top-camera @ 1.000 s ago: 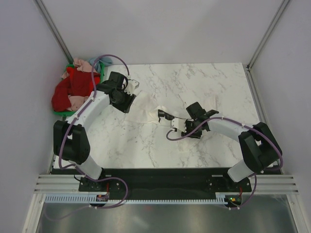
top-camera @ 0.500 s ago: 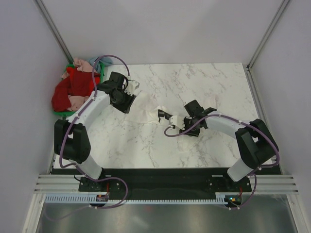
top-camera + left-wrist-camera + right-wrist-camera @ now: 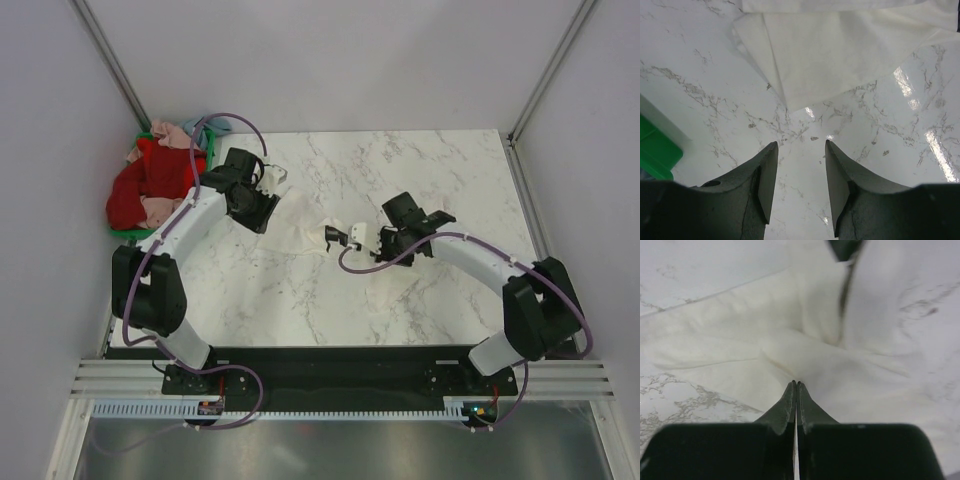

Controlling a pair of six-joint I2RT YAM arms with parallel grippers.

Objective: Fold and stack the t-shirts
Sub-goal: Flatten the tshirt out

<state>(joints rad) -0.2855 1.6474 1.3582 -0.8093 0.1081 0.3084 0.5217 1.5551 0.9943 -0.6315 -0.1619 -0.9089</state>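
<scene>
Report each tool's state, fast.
Left tool: open, empty, over the table beside the cream-white t-shirt.
Right tool: shut over that shirt; whether it pinches cloth cannot be told.

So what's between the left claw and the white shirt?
Just bare marble table. The left wrist view shows it: the open left claw, then shiny tabletop, then the white shirt corner.

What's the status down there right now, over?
Left gripper open above marble, beside the cream-white shirt. Right gripper shut, tips at that shirt, grip unclear. Nothing blocking either.
</scene>
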